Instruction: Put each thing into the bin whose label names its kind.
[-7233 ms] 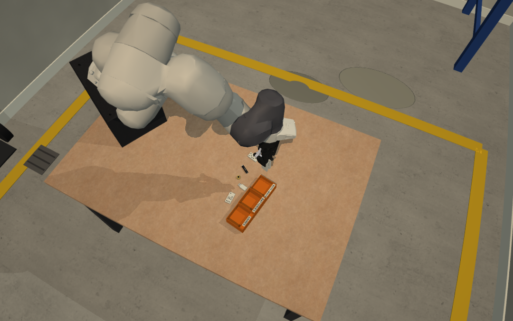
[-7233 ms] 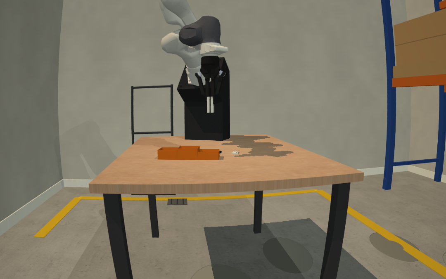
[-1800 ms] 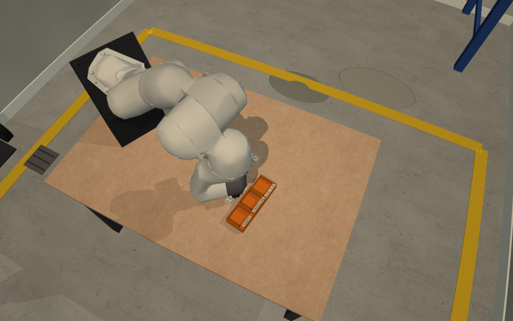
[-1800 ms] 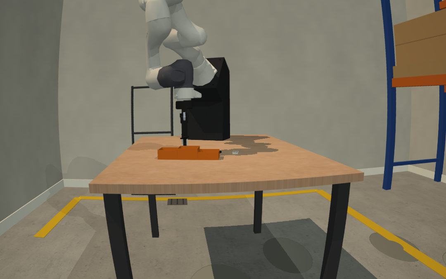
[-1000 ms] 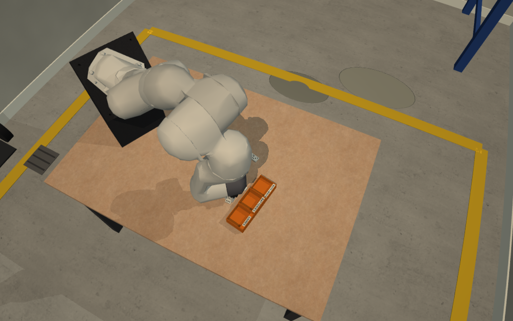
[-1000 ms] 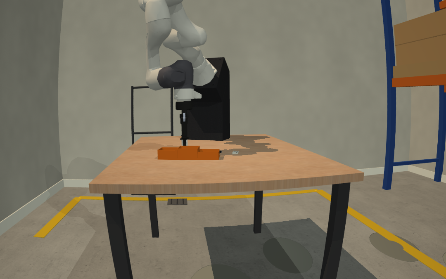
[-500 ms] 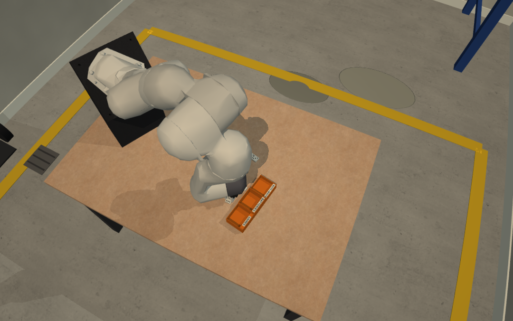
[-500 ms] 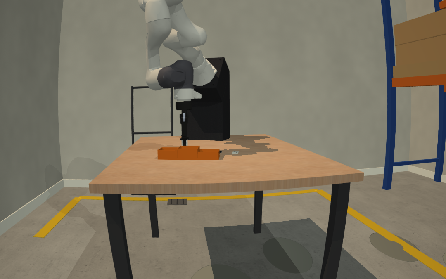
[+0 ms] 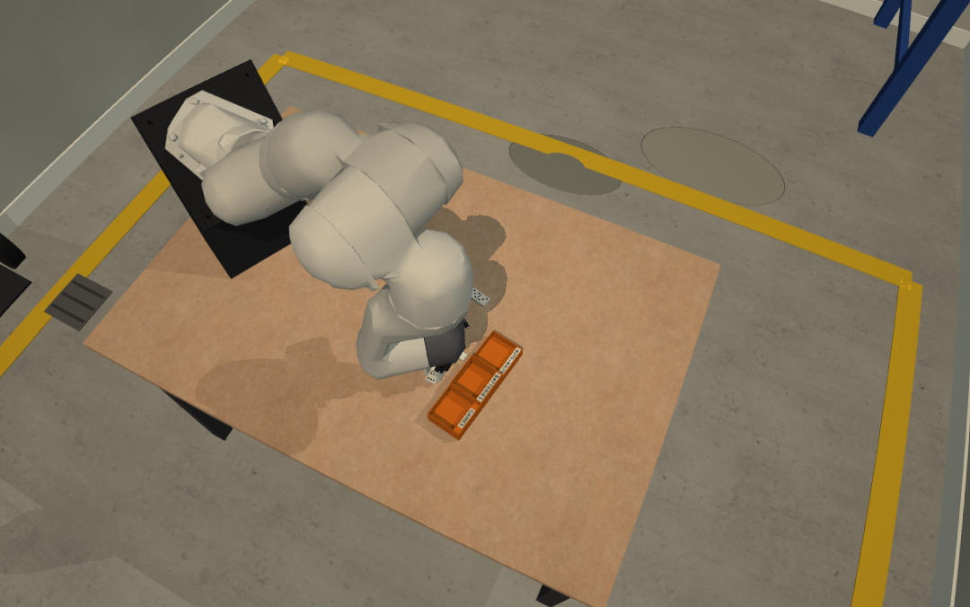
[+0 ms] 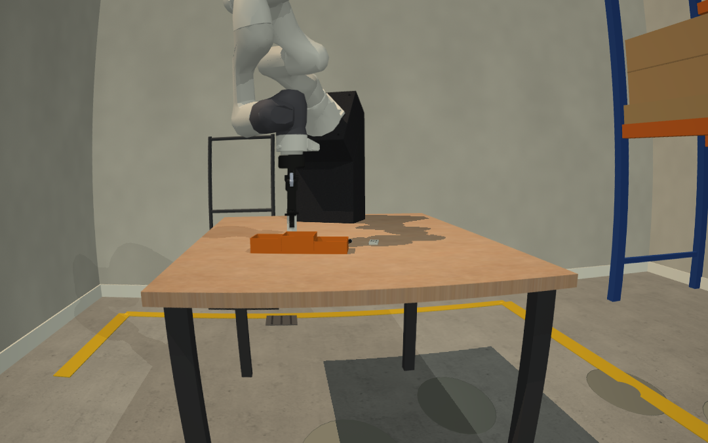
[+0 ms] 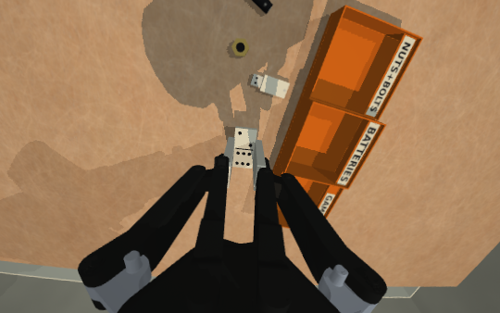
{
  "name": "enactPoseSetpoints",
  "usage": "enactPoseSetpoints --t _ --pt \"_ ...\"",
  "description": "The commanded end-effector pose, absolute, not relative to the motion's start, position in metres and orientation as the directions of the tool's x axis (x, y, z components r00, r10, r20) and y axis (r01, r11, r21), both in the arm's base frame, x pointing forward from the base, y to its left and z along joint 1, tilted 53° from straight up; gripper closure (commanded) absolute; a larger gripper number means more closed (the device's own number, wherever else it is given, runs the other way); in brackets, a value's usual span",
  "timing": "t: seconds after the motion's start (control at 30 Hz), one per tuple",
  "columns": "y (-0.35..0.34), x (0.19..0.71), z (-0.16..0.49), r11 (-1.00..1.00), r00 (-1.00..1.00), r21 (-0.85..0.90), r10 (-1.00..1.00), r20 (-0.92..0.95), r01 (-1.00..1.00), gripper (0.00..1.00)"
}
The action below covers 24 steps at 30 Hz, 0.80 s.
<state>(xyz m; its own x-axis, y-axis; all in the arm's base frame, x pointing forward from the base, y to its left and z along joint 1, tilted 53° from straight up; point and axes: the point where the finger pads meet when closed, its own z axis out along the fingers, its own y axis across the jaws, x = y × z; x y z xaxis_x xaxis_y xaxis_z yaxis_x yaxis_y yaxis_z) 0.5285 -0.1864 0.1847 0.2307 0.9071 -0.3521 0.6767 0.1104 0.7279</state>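
Note:
My gripper (image 9: 440,368) (image 10: 291,227) (image 11: 243,148) is low at the table, shut on a white domino (image 9: 431,376) (image 11: 243,157), one pad against each long side. Beside it stand three joined orange bins: NUTS+BOLTS (image 10: 332,246) (image 11: 370,22), BATTERIES (image 10: 298,244) (image 11: 294,134) and GAMES (image 9: 444,425) (image 10: 266,244). The bins look empty where their insides show. A white and grey USB stick (image 9: 462,356) (image 11: 274,86) lies near the bins. A brass nut (image 11: 234,48) lies beyond it. A black thing (image 9: 465,323) (image 11: 262,5) is partly out of the wrist view. A second domino (image 9: 480,296) (image 10: 373,242) lies farther off.
The bin row is close beside my right finger in the wrist view. The wooden table (image 9: 558,458) (image 10: 417,266) extends past the bins. The black robot mount (image 9: 236,250) (image 10: 334,198) stands at the table's far end, with the arm over that side.

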Motion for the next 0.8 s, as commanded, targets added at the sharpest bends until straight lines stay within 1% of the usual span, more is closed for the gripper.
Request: enactPoseSetpoints --t 0.0,0.37,0.77 --pt "-0.179 0.52 0.19 0.111 0.224 0.724 0.91 -0.35 0.681 0.87" --pt "-0.167 0.499 0.208 0.111 0.224 0.724 0.91 -0.35 0.681 0.87" --pt "-0.167 0.499 0.208 0.111 0.224 0.724 0.91 -0.35 0.681 0.87"
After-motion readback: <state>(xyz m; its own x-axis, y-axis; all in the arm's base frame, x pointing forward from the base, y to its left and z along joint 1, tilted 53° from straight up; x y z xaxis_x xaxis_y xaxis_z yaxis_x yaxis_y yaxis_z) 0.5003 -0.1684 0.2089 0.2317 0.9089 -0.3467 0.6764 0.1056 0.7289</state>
